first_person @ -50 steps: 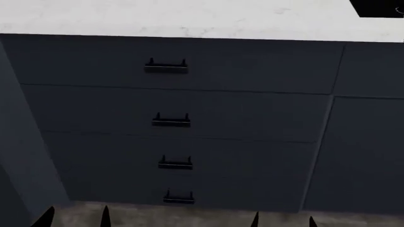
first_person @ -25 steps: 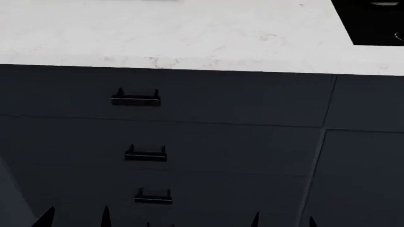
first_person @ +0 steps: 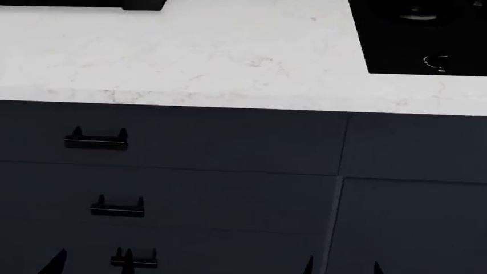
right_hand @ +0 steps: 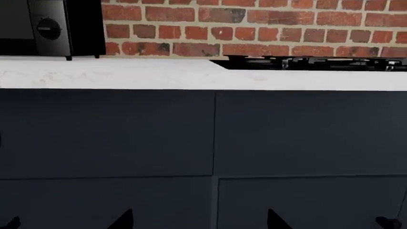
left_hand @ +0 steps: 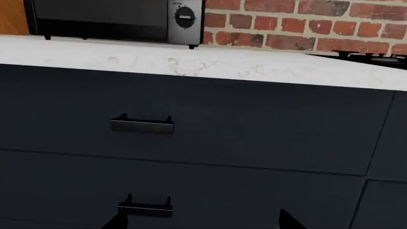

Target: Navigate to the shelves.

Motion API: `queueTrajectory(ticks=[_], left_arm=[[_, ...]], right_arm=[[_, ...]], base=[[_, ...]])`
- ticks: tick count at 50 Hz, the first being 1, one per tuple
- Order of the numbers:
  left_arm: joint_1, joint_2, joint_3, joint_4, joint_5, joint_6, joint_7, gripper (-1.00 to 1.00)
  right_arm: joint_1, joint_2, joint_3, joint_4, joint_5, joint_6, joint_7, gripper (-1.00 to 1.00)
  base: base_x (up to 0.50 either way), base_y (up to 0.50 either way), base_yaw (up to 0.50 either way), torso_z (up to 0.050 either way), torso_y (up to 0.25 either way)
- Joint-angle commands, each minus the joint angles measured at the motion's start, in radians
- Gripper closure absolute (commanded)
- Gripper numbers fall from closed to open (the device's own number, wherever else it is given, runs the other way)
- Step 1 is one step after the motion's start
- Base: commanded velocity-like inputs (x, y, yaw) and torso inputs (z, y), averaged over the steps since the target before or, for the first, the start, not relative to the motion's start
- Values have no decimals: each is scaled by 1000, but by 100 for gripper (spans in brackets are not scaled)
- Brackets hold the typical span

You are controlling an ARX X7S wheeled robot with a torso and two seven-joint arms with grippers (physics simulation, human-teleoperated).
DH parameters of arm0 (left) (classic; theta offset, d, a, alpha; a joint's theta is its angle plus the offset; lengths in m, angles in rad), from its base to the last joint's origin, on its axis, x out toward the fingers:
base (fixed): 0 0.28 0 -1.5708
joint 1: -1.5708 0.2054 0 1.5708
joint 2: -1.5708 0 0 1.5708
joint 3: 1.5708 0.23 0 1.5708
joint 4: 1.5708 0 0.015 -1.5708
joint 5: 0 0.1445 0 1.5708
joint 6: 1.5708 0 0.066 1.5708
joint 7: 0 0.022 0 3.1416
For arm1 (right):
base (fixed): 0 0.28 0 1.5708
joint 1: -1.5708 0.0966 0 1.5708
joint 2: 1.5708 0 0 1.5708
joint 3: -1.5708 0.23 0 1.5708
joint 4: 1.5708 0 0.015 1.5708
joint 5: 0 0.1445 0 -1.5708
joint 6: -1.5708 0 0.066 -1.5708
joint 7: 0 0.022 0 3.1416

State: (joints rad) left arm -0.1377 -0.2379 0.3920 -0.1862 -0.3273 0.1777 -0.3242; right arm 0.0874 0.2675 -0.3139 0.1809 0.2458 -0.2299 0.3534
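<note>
The shelves are out of view in every frame. Only the black fingertips of my left gripper (first_person: 91, 266) show at the bottom of the head view, spread apart with nothing between them. My right gripper (first_person: 343, 267) stands the same way, open and empty. In the left wrist view my left gripper (left_hand: 200, 224) faces a dark drawer front. The right gripper (right_hand: 198, 223) points at dark cabinet fronts in the right wrist view.
A white marble counter (first_person: 198, 63) runs straight ahead over dark drawers with black handles (first_person: 96, 140). A black cooktop (first_person: 422, 37) is set into it at the right. A microwave (left_hand: 114, 19) stands at the back left against a red brick wall (right_hand: 254, 28).
The head view has swung up and to the right. The counter now fills the upper part, the drawer handles have slid left and down, and the cooktop has come further into view.
</note>
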Motion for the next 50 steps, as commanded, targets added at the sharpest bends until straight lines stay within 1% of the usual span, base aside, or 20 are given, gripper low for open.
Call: queueTrajectory(ticks=[1,50], left_arm=[[2,-3,4,5,-3,-2,-3,-100],[-5,-10,18,0,-13,4,-12,-100]], right_arm=[[-2,2,-2,-2,4,-1,3,-100],[0,11,-16,-6,14,-2,13,-100]], base=[[-441,-15,0,0,0],[-442,-15,0,0,0]])
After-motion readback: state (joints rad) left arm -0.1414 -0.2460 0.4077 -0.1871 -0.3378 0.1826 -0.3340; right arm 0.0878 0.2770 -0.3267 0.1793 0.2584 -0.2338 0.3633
